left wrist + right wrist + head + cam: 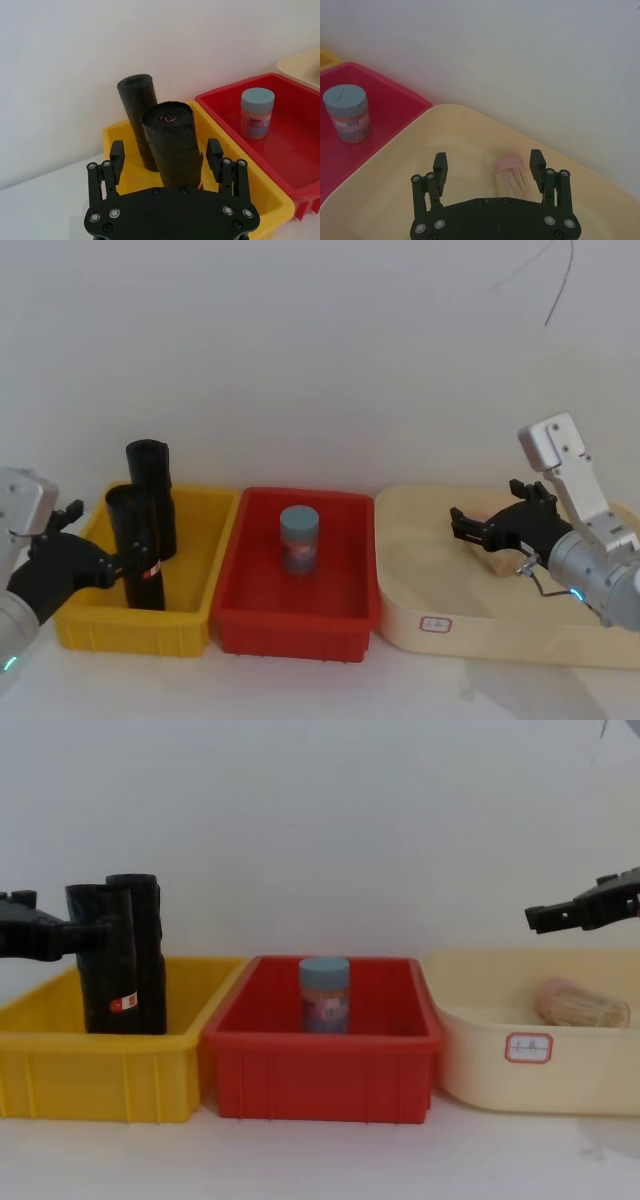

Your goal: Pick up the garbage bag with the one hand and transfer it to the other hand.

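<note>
The garbage bag [137,540] stands upright on the floor of the yellow bin [222,540], toward the bin's front wall. Its small red-and-white sticker sits low on the roll. A second black roll [150,485] stands close behind it at about one o'clock; whether the two touch cannot be told.

The left gripper [165,152] reaches in from the bag's nine o'clock at the height of the roll's upper part. Its fingers are spread wide, one on either side of the roll. The left wrist view shows a gap beside at least one finger [118,156] — the roll is straddled, not clamped.

The red bin [300,617] sits at the yellow bin's three o'clock, wall against wall. A blue-lidded jar [299,538] stands upright near its middle. The cream tray [400,625] lies at the red bin's three o'clock.

The right gripper [488,165] hangs above that tray, well apart from the bag and pointing toward nine o'clock. Its fingers are wide apart and hold nothing. A toothpick holder [580,1003] lies on its side on the tray floor below the gripper.
</note>
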